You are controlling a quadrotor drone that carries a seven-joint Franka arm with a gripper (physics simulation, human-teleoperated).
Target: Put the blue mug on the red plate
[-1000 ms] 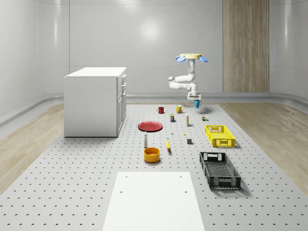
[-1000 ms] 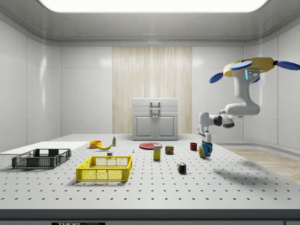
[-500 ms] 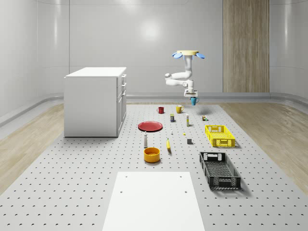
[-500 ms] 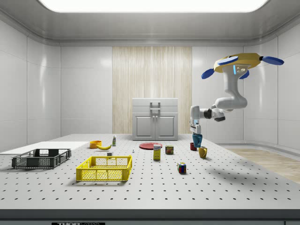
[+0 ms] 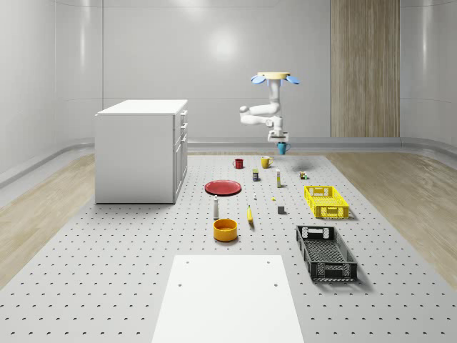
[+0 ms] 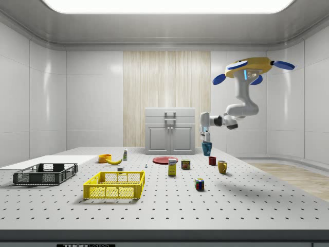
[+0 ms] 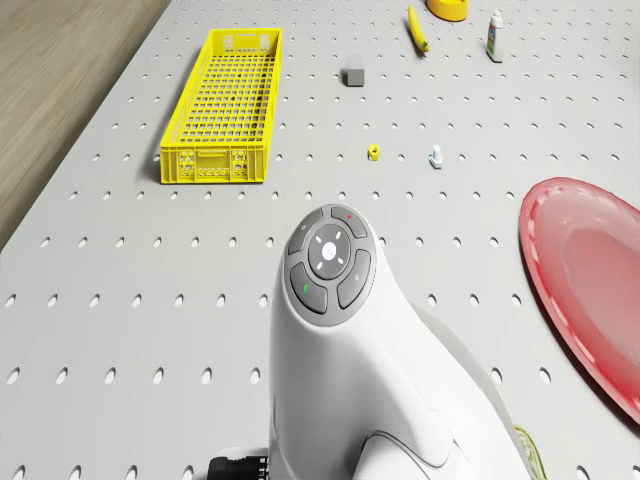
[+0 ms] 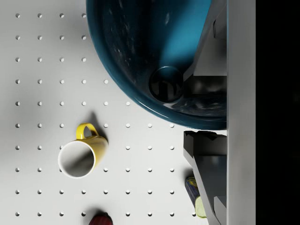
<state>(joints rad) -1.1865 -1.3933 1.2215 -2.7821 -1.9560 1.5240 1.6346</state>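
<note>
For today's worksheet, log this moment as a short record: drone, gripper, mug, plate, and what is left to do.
drone: hovers above the table's far end
gripper: shut on the mug's rim
mug: blue, held in the air above the yellow mug
plate: red, bare, on the table
left to do: carry the mug over the plate and set it down

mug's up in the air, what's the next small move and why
Probably carry it on toward the red plate before lowering: the end effector holds the blue mug aloft, the drone hovers near the yellow mug, and the plate lies nearer the cabinet.
</note>
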